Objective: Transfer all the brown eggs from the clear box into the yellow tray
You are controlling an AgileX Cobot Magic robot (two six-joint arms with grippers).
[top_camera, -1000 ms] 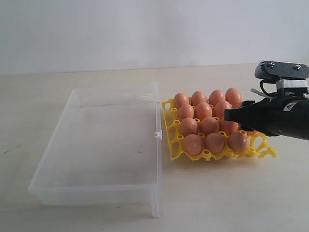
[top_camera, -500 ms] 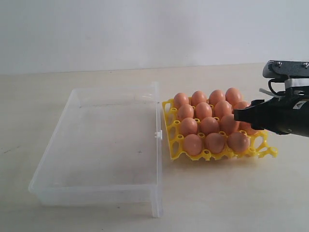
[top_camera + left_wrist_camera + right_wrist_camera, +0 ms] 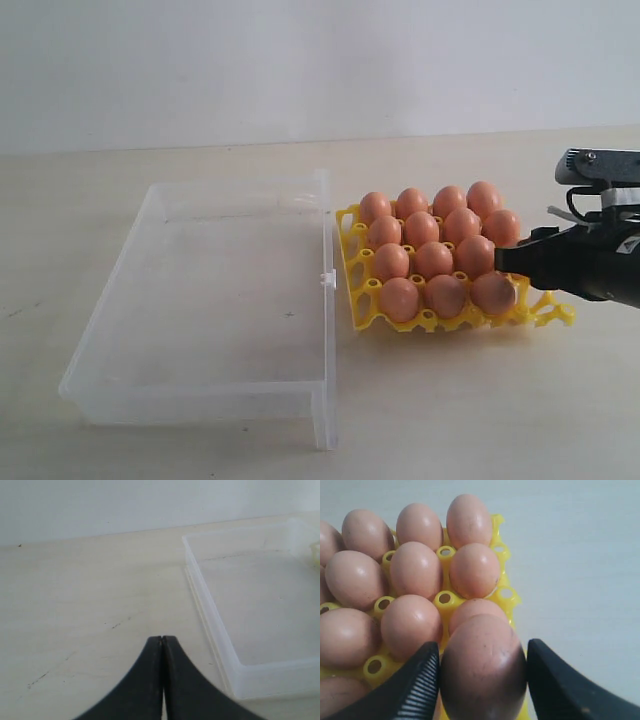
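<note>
1. Fourteen brown eggs point(image 3: 433, 260) are counted in the ext. view, each seated in a cup of the yellow tray point(image 3: 548, 312). Part of the tray's right side is covered by the right tool point(image 3: 503, 262).
2. One more, the held egg point(image 3: 482, 680), is shown in the R wrist view clamped btwn the fingers point(image 3: 420, 682) of that tool, and the gap is filled by it from side to side. Its underside is cut off, so contact w/ a cup can't be told.
3. That egg is placed over a tray cnr, at the near end of an edge row of three seated eggs. In the ext. view it is hidden by the black tool, and only yellow lattice is seen under the tool at the front-right cnr.
4. The clear box point(image 3: 220, 300) is set just beside the tray, on its left in the ext. view. The long wall w/ the white clasp point(image 3: 326, 279) is turned toward the tray; contact btwn them can't be judged. All eggs seen are at the tray.
5. The left tool point(image 3: 162, 642) is shown in its wrist view w/ tips pressed together, over the counter point(image 3: 450, 400), near the box's outer wall.
6. Box and tray are carried by the pale counter; a plain white wall point(image 3: 300, 60) is seen behind.
</note>
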